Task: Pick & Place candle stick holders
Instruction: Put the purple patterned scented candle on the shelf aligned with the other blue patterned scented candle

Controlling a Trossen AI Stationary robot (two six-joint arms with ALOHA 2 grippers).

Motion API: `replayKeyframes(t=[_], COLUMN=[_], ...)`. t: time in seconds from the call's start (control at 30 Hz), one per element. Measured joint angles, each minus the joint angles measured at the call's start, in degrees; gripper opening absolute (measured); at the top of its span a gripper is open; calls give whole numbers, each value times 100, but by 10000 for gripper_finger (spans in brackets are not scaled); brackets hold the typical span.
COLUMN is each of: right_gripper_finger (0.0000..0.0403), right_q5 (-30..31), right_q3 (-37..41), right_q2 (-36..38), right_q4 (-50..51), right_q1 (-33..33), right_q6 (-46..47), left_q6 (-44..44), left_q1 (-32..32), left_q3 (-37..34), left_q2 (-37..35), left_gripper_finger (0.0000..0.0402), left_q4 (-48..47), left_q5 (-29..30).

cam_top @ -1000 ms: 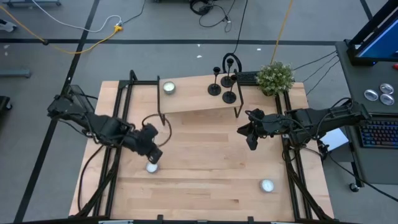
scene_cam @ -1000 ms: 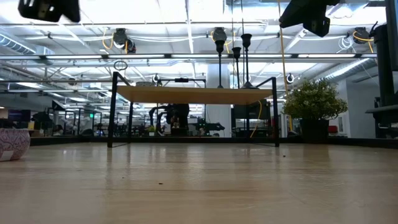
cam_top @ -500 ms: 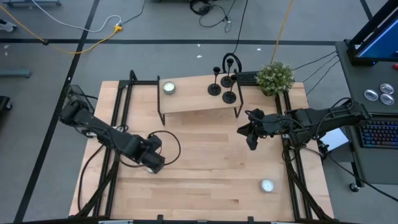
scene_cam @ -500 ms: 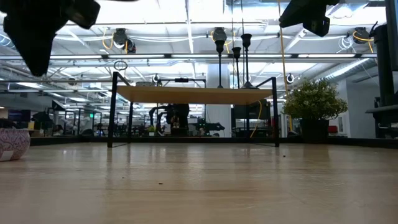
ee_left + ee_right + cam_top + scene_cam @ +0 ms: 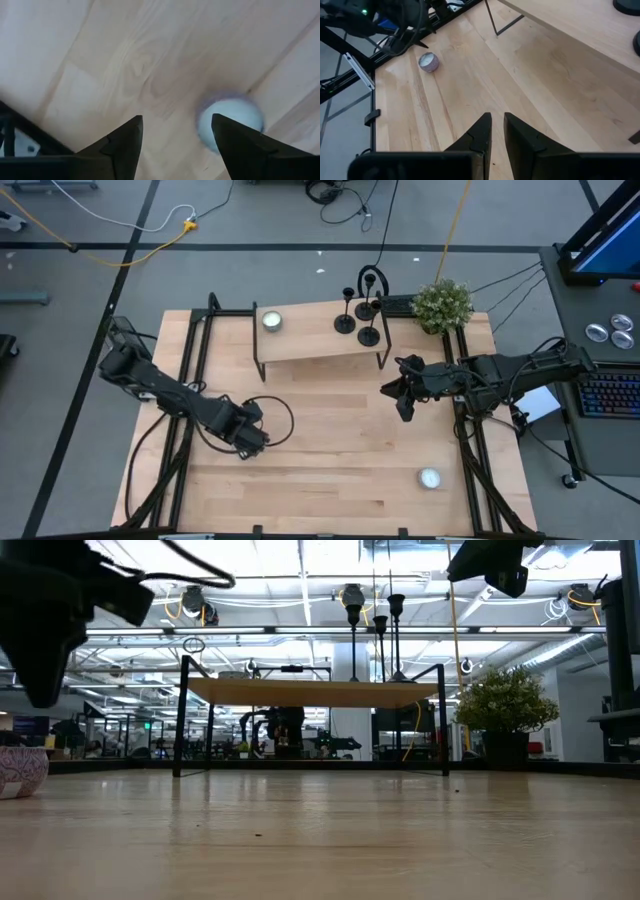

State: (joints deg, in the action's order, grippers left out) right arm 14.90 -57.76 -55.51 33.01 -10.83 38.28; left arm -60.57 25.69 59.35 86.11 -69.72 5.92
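Three black candle stick holders (image 5: 345, 321) (image 5: 368, 333) (image 5: 366, 307) stand by their disc bases on the raised wooden shelf (image 5: 310, 340); the low view shows their stems (image 5: 352, 630) above the shelf. My left gripper (image 5: 175, 145) is open, low over the table at its left, pointing down. A white tealight (image 5: 231, 117) lies on the wood beside one finger, outside the gap. In the low view that gripper (image 5: 45, 690) stands above the tealight (image 5: 20, 772). My right gripper (image 5: 405, 408) hangs shut, with nothing in it, above the table right of the shelf.
Another tealight (image 5: 271, 321) sits on the shelf's left end, and a third (image 5: 429, 478) lies near the table's front right. A potted plant (image 5: 442, 304) stands at the far right corner. Black frame rails (image 5: 190, 380) run along both table sides.
My left gripper has moved toward the table's near edge and come down, so that it now covers the tealight that showed just in front of it in the high view. The tealight has stayed where it was.
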Motion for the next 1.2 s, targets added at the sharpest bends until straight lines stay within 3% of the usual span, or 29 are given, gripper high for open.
replayKeyframes(t=[0.43, 0.6, 0.8, 1.03, 1.2], right_gripper_finger=[45, 45, 45, 45, 45], right_q5=[-2, 0, 2, 2, 2], right_q3=[0, 0, 2, 2, 2], right_q2=[0, 0, 0, 0, 0], right_q4=[-4, -4, -4, -4, -2], right_q1=[0, 0, 0, 0, 0], right_q6=[2, 2, 4, 109, 111], left_q6=[97, 296, 476, 656, 857], left_q1=[114, 88, -52, -221, -347], left_q3=[-956, -1137, -1570, -1633, -1632], left_q2=[-681, -748, -746, -746, -746], left_gripper_finger=[223, 223, 223, 221, 193], left_q4=[998, 1098, 1930, 1999, 2059], left_q5=[-389, -426, -634, -602, -532])
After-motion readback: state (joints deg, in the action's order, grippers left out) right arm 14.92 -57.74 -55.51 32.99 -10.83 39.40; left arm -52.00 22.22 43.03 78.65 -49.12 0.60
